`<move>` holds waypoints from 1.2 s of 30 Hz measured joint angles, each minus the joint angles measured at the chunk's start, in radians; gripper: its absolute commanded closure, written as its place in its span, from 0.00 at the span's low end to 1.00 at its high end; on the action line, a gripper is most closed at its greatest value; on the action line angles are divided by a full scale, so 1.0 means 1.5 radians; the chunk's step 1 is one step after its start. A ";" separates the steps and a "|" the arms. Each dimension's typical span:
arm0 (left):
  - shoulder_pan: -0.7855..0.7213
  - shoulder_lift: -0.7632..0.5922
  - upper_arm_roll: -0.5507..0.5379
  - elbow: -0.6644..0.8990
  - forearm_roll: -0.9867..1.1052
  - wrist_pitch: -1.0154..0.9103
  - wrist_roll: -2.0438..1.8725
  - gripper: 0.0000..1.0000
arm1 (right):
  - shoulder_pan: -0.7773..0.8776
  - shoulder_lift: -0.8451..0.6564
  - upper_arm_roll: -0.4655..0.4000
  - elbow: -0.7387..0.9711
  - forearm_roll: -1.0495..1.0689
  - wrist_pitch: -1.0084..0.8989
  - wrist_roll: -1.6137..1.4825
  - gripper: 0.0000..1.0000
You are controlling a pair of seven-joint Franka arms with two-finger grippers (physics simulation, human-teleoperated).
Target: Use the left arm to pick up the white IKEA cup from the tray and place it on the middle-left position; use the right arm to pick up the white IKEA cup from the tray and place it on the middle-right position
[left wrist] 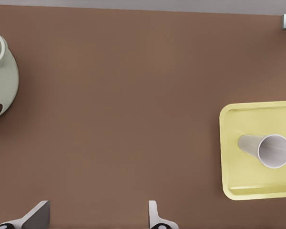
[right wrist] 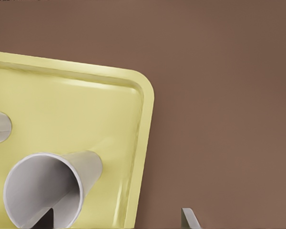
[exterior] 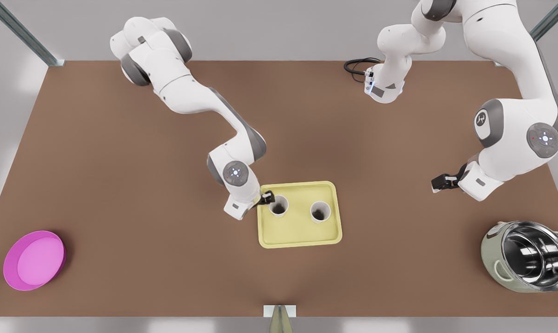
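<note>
Here, the pale yellow flat tray point(exterior: 300, 237) in the lower middle of the front view holds two cups standing up. The right gripper point(exterior: 268, 198) is at the first white round cup point(exterior: 279, 206), fingers apart, one inside its rim. The second white round cup point(exterior: 320, 211) stands alone. At the front view's right, the left gripper point(exterior: 437, 183) waits over the brown table point(exterior: 121, 185), fingers wide apart.

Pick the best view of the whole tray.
Front view: the tray shows whole, with both cups standing in it. The left wrist view cuts off one end; the right wrist view gives one corner.
</note>
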 measured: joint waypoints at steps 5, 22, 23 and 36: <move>0.001 0.006 0.000 0.000 0.001 0.001 0.000 0.00 | 0.024 0.034 0.001 -0.005 0.002 0.038 0.052 0.00; 0.000 0.008 0.000 0.000 0.008 0.002 0.000 0.00 | 0.023 0.078 -0.008 0.001 0.006 0.068 0.149 0.69; 0.000 0.008 0.000 0.000 0.008 0.002 0.000 0.00 | 0.023 0.077 -0.009 0.001 0.006 0.068 0.153 0.71; -0.043 0.012 -0.002 0.004 0.010 0.002 -0.013 0.00 | -0.162 -0.022 0.008 0.000 0.041 0.016 0.154 0.84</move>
